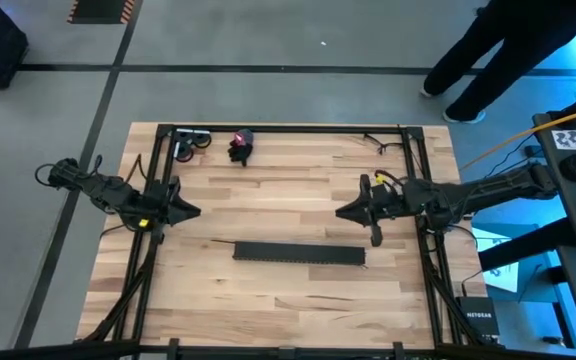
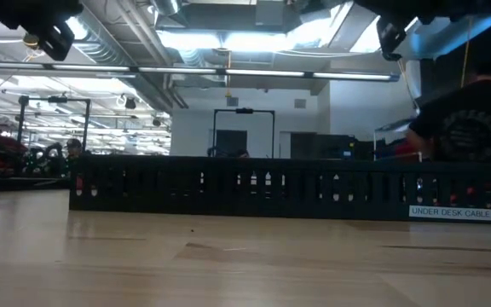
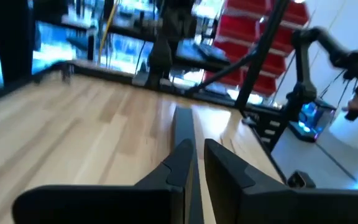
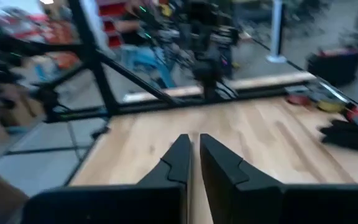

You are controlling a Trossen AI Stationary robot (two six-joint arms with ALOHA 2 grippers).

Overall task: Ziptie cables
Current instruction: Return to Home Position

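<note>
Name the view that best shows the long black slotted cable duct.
The low view: the duct sits close, slots and label legible. The high view shows it whole but small; the left wrist, a foreshortened strip; the right wrist, nothing.

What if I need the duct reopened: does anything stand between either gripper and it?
Nothing visible does. Bare table lies between the left gripper and the black duct, and between the right gripper and it. The small items at the table's edge sit off both paths.

Left arm (image 1: 118, 193) and right arm (image 1: 468, 195) are matte black (yellow tags near the wrists), with wedge-shaped claw fingers (image 3: 225, 171).
</note>
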